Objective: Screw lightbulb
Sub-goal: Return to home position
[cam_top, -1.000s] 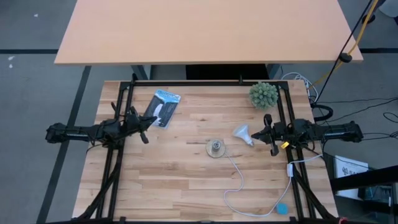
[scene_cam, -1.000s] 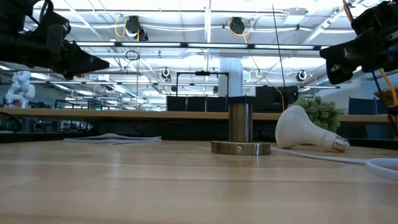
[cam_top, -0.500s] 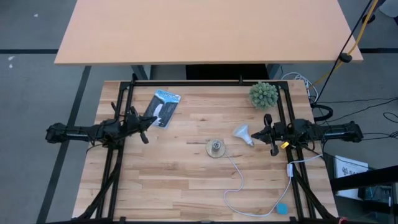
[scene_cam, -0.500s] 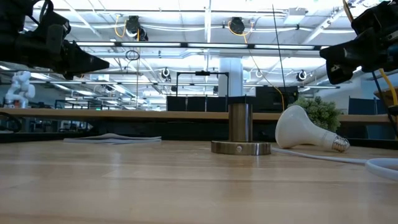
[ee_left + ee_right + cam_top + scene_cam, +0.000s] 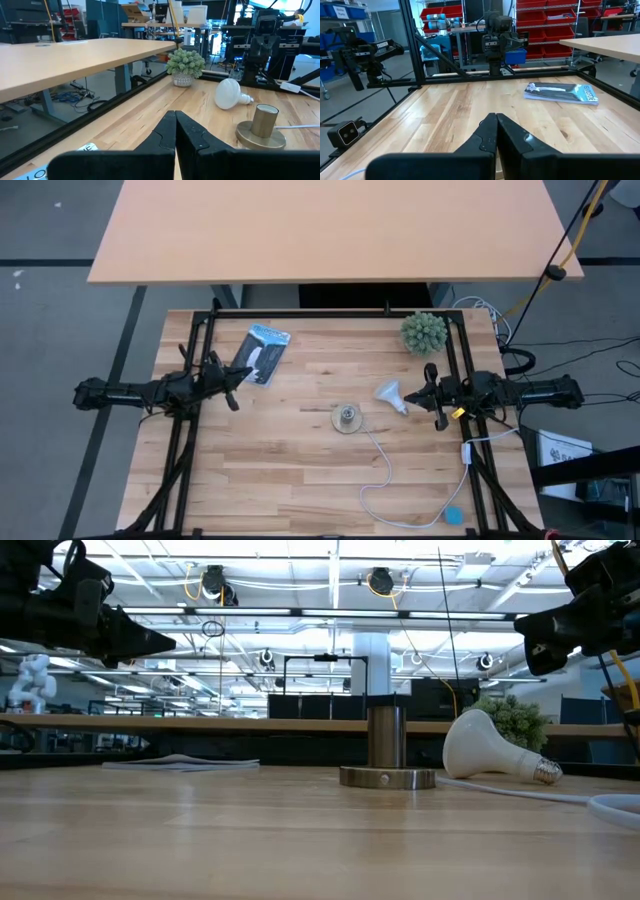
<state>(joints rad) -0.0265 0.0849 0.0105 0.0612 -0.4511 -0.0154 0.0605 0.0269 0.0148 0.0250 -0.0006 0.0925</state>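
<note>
Both claws are closed to a point and hold nothing. The right claw (image 5: 496, 118) hangs above the table (image 5: 280, 480) at its right edge, and the left claw (image 5: 175, 118) hangs the same way at the far left edge.

The main risk is closest to the right claw. The lightbulb (image 5: 390, 394) lies loose on its side on the bare wood, and its round dome would probably let it roll at a light knock. A low sweep by the right arm, or a tug on the white cord (image 5: 385, 472) that runs close by the bulb and on past the right arm's frame, could send it across the table. A fall from the edge would likely break it.

The bulb is just beside the right claw's tip but lower, and the two do not touch. Its grey screw end points roughly back toward that claw and its dome faces away. It lies between the claw and the lamp socket (image 5: 346, 418), which stands upright and empty a little farther in. To my eye the bulb is not yet screwed in.

Farther back, the small green plant (image 5: 424, 332) sits near the rear right corner. A flat packet (image 5: 262, 353) lies across the table near the left claw, well apart from the bulb.
</note>
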